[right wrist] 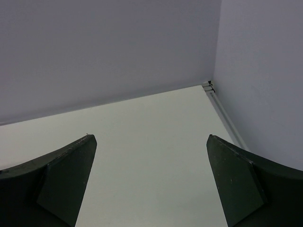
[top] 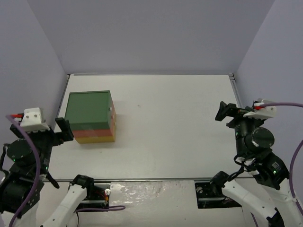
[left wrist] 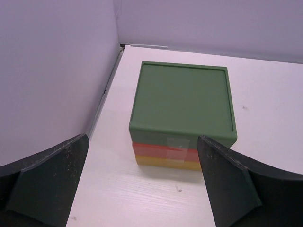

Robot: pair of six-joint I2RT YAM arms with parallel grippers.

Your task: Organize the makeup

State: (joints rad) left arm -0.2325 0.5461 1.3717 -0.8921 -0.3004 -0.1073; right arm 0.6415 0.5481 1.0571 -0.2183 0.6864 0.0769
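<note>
Left of centre in the top view, on the white table [top: 180, 123]: stacked box [top: 90, 116], green over red over yellow, fronts flush, contents hidden, so makeup out of sight, perhaps inside. Lower left, just beside the box: left gripper [left wrist: 143, 142], jaws spread wide, grasping nothing. Right edge, well apart, by the wall [top: 279, 56]: right gripper [right wrist: 151, 139], likewise splayed and bare, only tabletop ahead.

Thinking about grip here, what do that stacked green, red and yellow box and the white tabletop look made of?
The square green, red and yellow stacked box looks like moulded plastic, matt: even colour, rounded corners, raised top rim. The white tabletop looks like laminated or painted board, matt, faintly grained; which, I cannot tell.
</note>
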